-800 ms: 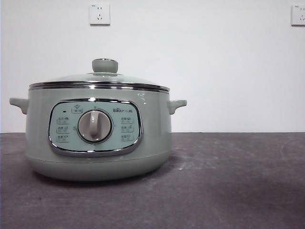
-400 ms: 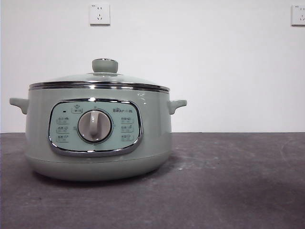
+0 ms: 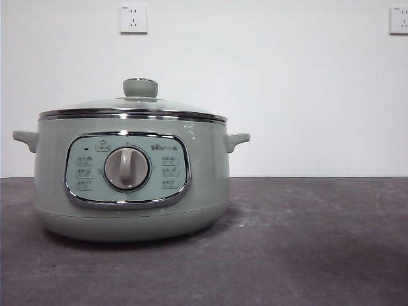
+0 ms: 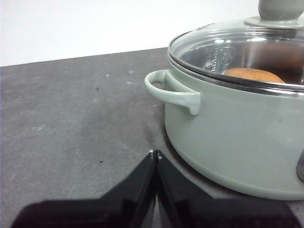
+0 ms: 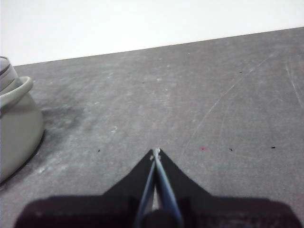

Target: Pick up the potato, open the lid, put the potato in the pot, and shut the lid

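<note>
The sage-green pot stands on the dark table with the glass lid seated on it, knob up. In the left wrist view the orange-brown potato lies inside the pot, seen through the lid. My left gripper is shut and empty, low over the table beside the pot's side handle. My right gripper is shut and empty over bare table, away from the pot's other side. Neither gripper shows in the front view.
The dark grey table runs back to a white wall with two sockets. Bare tabletop lies to the right of the pot in the front view.
</note>
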